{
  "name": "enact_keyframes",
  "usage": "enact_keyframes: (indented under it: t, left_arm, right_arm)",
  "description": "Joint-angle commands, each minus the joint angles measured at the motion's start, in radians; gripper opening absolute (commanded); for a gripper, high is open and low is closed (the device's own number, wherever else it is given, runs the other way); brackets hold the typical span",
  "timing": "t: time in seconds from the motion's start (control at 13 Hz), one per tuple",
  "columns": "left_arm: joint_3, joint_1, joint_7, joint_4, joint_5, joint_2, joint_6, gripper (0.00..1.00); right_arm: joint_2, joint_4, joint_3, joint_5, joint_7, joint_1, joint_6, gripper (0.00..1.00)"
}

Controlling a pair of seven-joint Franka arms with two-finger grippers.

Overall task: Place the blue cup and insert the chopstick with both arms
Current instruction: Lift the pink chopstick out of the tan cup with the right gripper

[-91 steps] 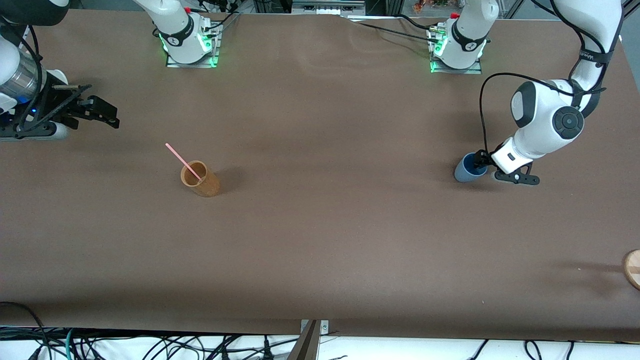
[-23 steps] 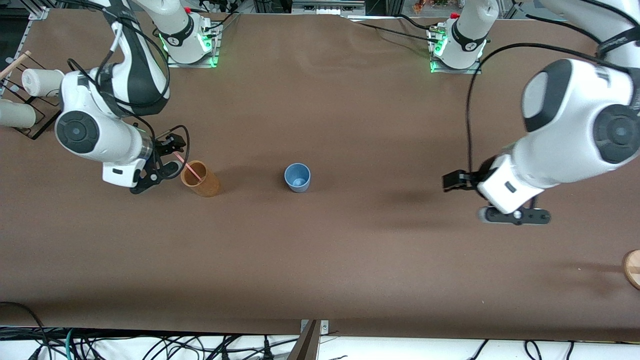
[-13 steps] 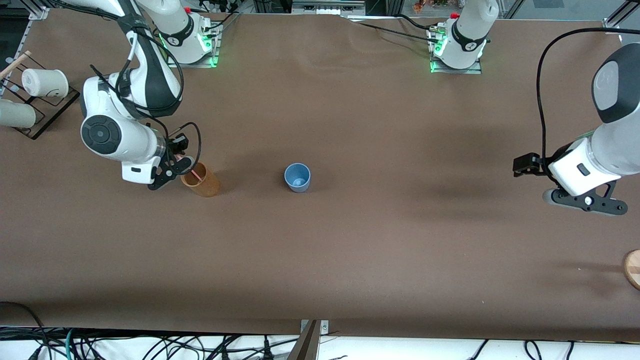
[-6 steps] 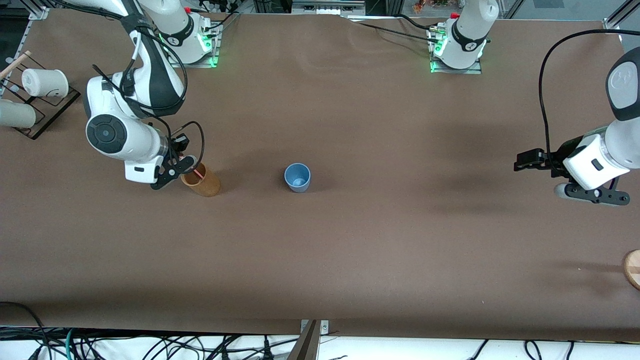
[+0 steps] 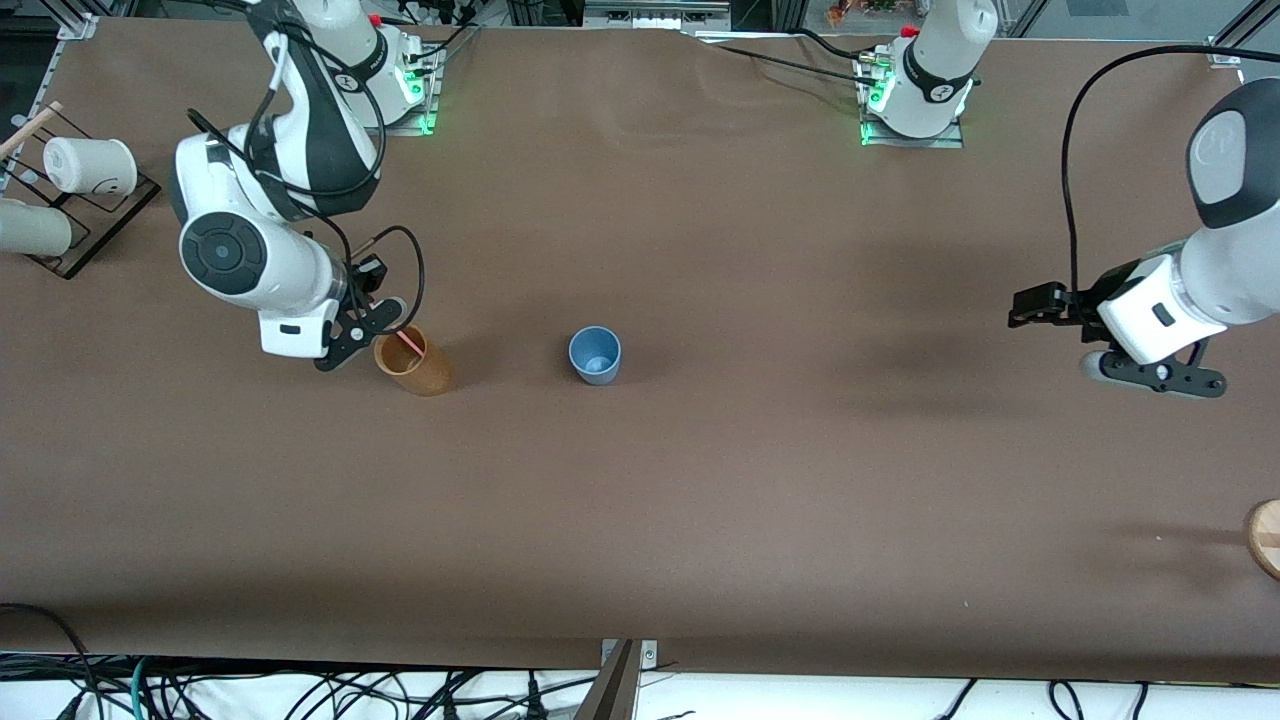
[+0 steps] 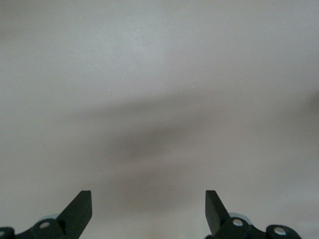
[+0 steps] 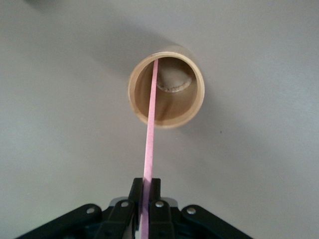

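The blue cup (image 5: 595, 355) stands upright on the bare table near its middle, with nothing in it. The pink chopstick (image 5: 407, 341) leans with its lower end inside the tan-brown cup (image 5: 412, 366), toward the right arm's end. My right gripper (image 5: 378, 316) is shut on the chopstick's upper part just above that cup's rim. In the right wrist view the chopstick (image 7: 149, 144) runs from the gripper (image 7: 147, 186) down into the brown cup (image 7: 198, 97). My left gripper (image 5: 1030, 305) hangs open over bare table at the left arm's end, with nothing between its jaws (image 6: 148, 206).
A black rack with white cups (image 5: 78, 170) sits at the table edge at the right arm's end. A round wooden piece (image 5: 1265, 537) lies at the edge at the left arm's end, nearer the front camera.
The right gripper has shut on the chopstick and shifted slightly toward the blue cup; the brown cup has moved a little with it. The left arm has drifted slightly and stayed open.
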Motion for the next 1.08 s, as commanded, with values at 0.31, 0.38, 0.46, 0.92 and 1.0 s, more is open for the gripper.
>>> enact_keyframes:
  t: [0.31,0.38,0.46,0.92,1.0]
  left_arm:
    - [0.003,-0.034,0.021,-0.042,-0.002,-0.055,-0.079,1.00]
    - [0.003,-0.043,0.019,-0.042,0.001,-0.054,-0.079,1.00]
    - [0.003,-0.053,0.019,-0.041,0.003,-0.054,-0.079,1.00]
    - [0.003,-0.070,0.013,-0.041,0.003,-0.057,-0.120,1.00]
    - [0.005,-0.068,0.016,-0.041,0.003,-0.072,-0.152,1.00]
  right_arm:
    - [-0.006,0.251,0.005,0.000,0.159,0.053,-0.294,0.00]
    - [-0.004,0.278,0.005,0.002,0.234,0.083,-0.319,0.00]
    - [-0.004,0.287,0.005,0.005,0.314,0.121,-0.322,0.00]
    - [0.077,0.290,0.005,0.241,0.796,0.244,-0.181,0.00]
    - [0.108,0.307,0.005,0.306,0.865,0.260,-0.131,0.00]
